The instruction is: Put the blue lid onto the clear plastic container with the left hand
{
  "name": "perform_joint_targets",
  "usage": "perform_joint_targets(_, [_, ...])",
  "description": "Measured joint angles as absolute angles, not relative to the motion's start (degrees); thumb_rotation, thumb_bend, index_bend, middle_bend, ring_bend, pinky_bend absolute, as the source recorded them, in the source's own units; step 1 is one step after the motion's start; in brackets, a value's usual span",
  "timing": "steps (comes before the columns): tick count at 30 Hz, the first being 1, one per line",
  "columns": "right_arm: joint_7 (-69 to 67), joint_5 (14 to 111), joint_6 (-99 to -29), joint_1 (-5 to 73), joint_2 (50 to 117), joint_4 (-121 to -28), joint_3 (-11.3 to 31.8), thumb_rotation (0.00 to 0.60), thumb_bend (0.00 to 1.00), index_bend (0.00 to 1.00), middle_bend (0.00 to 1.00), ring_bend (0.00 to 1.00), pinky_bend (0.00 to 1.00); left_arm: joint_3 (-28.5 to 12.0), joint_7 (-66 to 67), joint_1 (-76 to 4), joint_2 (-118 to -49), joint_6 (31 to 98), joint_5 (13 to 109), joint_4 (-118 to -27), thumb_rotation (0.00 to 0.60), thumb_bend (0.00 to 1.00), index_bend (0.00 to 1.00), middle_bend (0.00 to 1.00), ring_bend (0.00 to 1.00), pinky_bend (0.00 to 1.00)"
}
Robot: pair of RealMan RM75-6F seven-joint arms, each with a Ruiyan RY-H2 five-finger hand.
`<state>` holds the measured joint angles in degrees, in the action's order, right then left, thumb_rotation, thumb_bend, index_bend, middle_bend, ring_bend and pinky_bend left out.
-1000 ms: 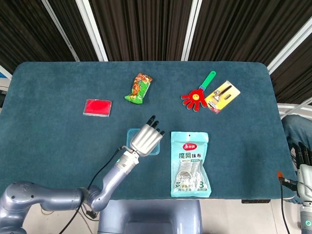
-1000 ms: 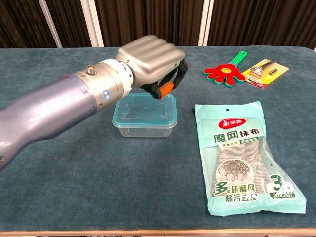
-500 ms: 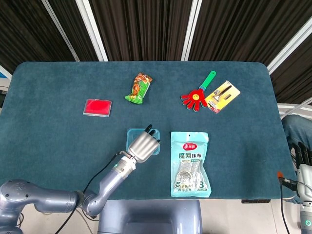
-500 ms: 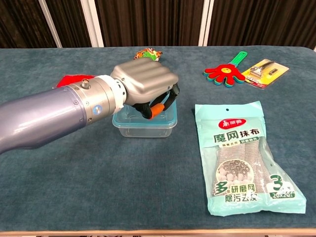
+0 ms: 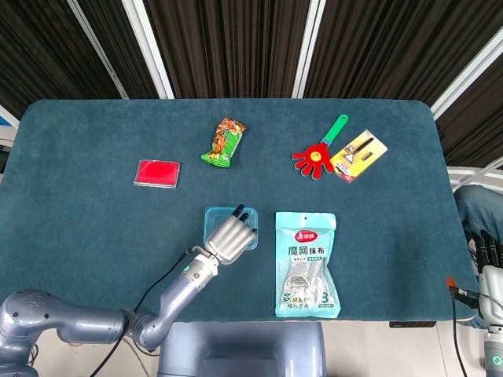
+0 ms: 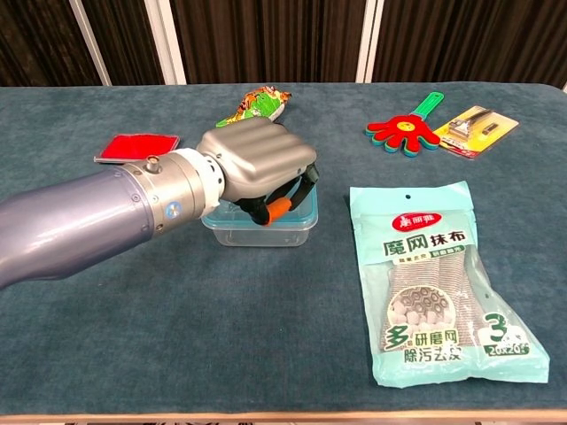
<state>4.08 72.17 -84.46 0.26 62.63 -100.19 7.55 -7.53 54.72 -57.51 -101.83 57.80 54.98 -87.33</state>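
Teal table point(image 5: 94, 236), largest. Left hand point(image 6: 257, 164) sits on top of the blue lid point(image 5: 212, 218) on the clear plastic container point(image 6: 266, 226), near centre front; fingers held together, curled down over the lid, apparently pressing it. Scouring-cloth pack point(image 6: 438, 288) lies just right of the container. Right hand point(image 5: 491, 267) at far right table edge, finger state cannot tell. Red flat case point(image 5: 157, 173) back left, snack bag point(image 5: 224, 141) behind, hand clapper toy point(image 5: 321, 149) and carded tool pack point(image 5: 358, 155) back right.
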Motion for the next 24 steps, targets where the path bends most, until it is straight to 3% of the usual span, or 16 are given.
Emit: perform_joint_targets(24, [4.3, 71.9, -84.2, 0.5, 62.5, -100.6, 7.7, 0.600, 0.34, 0.00, 0.01, 0.00, 0.00, -6.1, 50.0, -57.5, -102.9, 56.0, 56.7, -85.3, 0.600, 0.54, 0.70, 0.62, 0.27, 0.16])
